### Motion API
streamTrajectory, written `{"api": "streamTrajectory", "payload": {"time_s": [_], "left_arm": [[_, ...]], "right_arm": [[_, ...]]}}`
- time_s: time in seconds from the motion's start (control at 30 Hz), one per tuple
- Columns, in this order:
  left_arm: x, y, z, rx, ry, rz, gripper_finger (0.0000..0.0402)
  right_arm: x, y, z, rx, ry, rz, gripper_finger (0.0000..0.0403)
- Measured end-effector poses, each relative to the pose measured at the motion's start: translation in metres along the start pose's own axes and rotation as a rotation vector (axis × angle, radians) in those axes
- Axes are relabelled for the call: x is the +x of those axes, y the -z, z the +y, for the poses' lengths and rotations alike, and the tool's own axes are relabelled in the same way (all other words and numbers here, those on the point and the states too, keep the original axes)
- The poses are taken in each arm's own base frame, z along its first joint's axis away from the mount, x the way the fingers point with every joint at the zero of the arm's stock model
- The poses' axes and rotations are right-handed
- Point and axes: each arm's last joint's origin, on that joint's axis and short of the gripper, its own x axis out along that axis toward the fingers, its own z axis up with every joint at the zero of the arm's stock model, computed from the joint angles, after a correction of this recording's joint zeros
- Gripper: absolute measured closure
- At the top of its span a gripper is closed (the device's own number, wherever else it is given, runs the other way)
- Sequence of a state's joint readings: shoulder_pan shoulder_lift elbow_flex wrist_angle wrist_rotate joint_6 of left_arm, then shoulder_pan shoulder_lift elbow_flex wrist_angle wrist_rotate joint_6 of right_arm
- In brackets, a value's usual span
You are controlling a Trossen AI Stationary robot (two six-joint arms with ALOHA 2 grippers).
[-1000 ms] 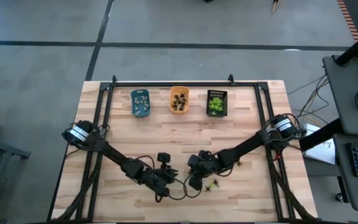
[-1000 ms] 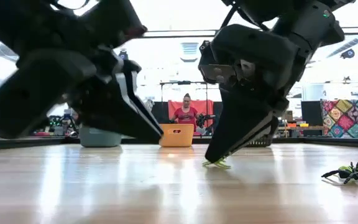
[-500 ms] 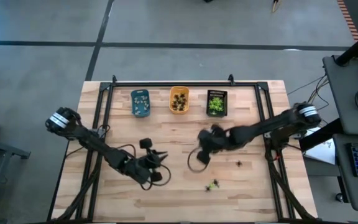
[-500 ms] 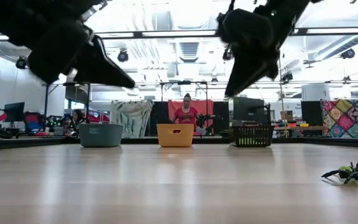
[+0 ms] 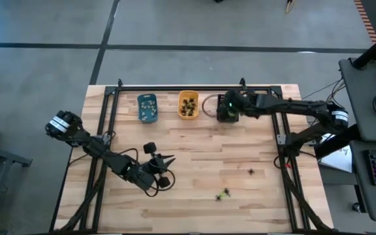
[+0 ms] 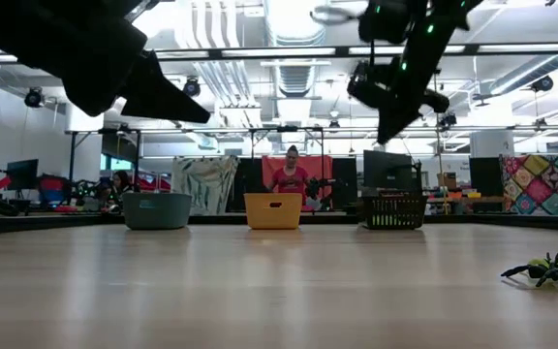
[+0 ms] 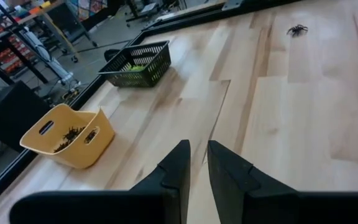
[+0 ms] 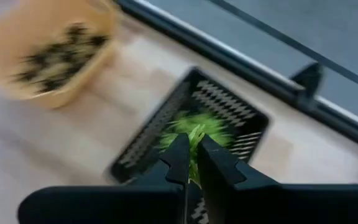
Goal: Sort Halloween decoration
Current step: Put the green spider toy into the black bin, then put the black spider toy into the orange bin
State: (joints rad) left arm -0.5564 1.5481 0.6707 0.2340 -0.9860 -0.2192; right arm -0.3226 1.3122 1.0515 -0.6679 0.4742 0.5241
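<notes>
Pinched nearly together, the fingers of my right gripper [image 8: 191,158] hold a thin yellow-green spider figure [image 8: 194,135] by a sliver of its body, directly above the black mesh tray [image 8: 244,118], which already carries a heap of the same green figures.

Working down from the biggest things: the wooden table [image 5: 194,163] is mostly bare. Along its far edge stand three small trays in a row, the blue tray [image 5: 147,108] with pale bits in it, the orange tray [image 5: 188,104] with black spiders, and the black one, over which my right gripper [image 5: 228,108] hangs. My left gripper [image 5: 167,159] waits over the near-left part of the table, fingers drawn close with only a narrow slit between them and nothing in it (the left wrist view shows this plainly).

Smallest are the loose figures left on the near-right boards: a yellow-green spider [image 5: 224,193] between two black ones and, a little farther back, another black spider [image 5: 250,172], well apart from them.

These figures look featherlight, with springy thin legs, I judge, and smooth enough to skid or flick away under a careless pinch. Closing across the body, not a leg tip, seems the sounder hold, and on release one may cling to a finger.
</notes>
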Motion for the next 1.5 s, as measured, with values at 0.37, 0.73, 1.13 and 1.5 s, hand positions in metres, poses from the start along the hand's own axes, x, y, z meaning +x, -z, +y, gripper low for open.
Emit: {"api": "streamTrajectory", "payload": {"time_s": [0.37,0.73,1.13,1.5], "left_arm": [[0.001,-0.001,0.0,0.034,-0.003,0.0,0.0362],[0.001,-0.001,-0.001,0.02,-0.003,-0.003,0.0362],[0.001,-0.002,-0.001,-0.08,0.0,-0.007,0.0362],[0.001,-0.006,-0.002,-0.118,0.004,-0.017,0.0362]], "right_arm": [[0.029,-0.01,-0.011,-0.022,0.061,0.002,0.0334],[0.002,-0.01,0.0,-0.057,-0.186,0.018,0.031],[-0.056,0.043,0.07,-0.189,-0.588,0.159,0.031],[-0.094,0.097,0.09,-0.177,-0.588,0.359,0.0309]]}}
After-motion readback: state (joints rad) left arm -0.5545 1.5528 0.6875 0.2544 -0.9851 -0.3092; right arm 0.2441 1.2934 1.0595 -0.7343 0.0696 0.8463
